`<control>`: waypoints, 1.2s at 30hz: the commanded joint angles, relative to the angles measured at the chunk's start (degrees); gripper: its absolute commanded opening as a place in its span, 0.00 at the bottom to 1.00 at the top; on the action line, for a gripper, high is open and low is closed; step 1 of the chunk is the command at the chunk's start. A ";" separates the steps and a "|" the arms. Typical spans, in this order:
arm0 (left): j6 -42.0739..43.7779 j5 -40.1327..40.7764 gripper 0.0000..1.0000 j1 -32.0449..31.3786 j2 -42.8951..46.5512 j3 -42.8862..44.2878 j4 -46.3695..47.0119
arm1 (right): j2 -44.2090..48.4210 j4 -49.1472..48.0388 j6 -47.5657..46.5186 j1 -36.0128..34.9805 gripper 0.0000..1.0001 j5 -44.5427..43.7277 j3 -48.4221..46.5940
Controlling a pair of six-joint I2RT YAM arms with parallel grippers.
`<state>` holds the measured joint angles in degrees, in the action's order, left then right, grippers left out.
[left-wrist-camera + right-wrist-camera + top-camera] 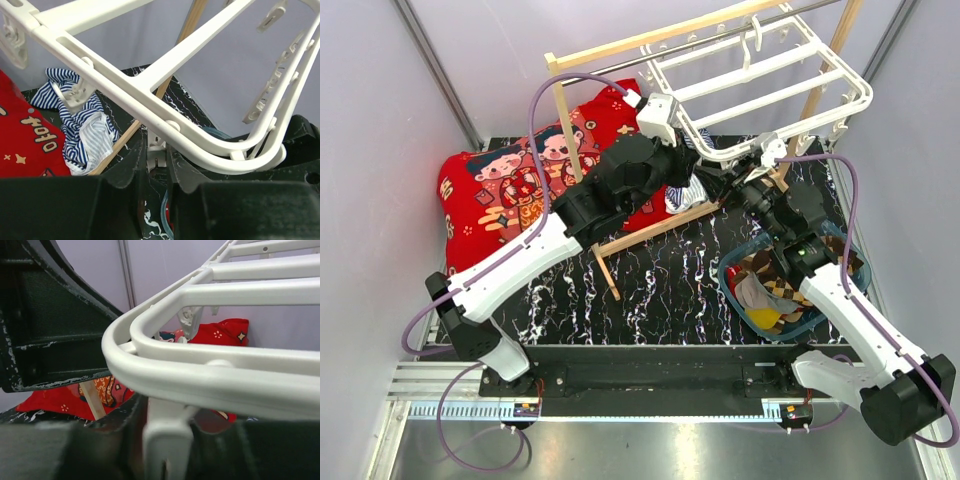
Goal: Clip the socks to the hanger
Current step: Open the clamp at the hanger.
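Observation:
The white grid hanger [760, 85] hangs from the rod of the wooden rack, tilted down towards the arms. My left gripper [696, 176] [156, 150] is under the hanger's [165, 117] near rail, shut on a small white clip peg [157, 148]. My right gripper [754, 176] [167, 427] is at the rounded corner of the hanger [200, 375], opening around another white clip peg [167, 440]. Neither wrist view clearly shows sock fabric between the fingers. The socks lie in the basket: a diamond-checkered one [788, 285] and a plain grey one [753, 295].
A blue-rimmed basket [817, 318] stands at the right by my right arm. The blue-and-white striped cloth [685, 196] [82, 125] lies under the hanger beside the rack's wooden base bar [660, 228]. A red patterned cushion [505, 185] fills the back left.

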<state>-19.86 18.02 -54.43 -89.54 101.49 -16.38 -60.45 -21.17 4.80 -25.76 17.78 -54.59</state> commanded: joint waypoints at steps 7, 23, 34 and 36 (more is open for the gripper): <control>0.35 -3.69 0.00 0.21 0.94 0.03 5.74 | 4.81 -3.00 6.27 0.53 0.80 -3.46 5.36; -0.01 -19.95 0.00 3.19 7.09 -9.20 18.56 | 7.01 -28.98 39.12 9.39 0.91 12.62 16.35; -1.85 -29.27 0.01 4.25 6.31 -9.65 23.41 | -0.64 -43.61 48.20 12.84 0.83 19.22 14.16; -2.03 -30.41 0.01 4.34 5.87 -9.56 23.94 | -0.90 -43.43 47.94 13.10 0.84 19.13 13.63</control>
<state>-20.84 -7.57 -50.50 -84.16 91.64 2.20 -61.25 -58.98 51.07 -13.17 34.81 -37.89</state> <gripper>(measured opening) 0.192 0.837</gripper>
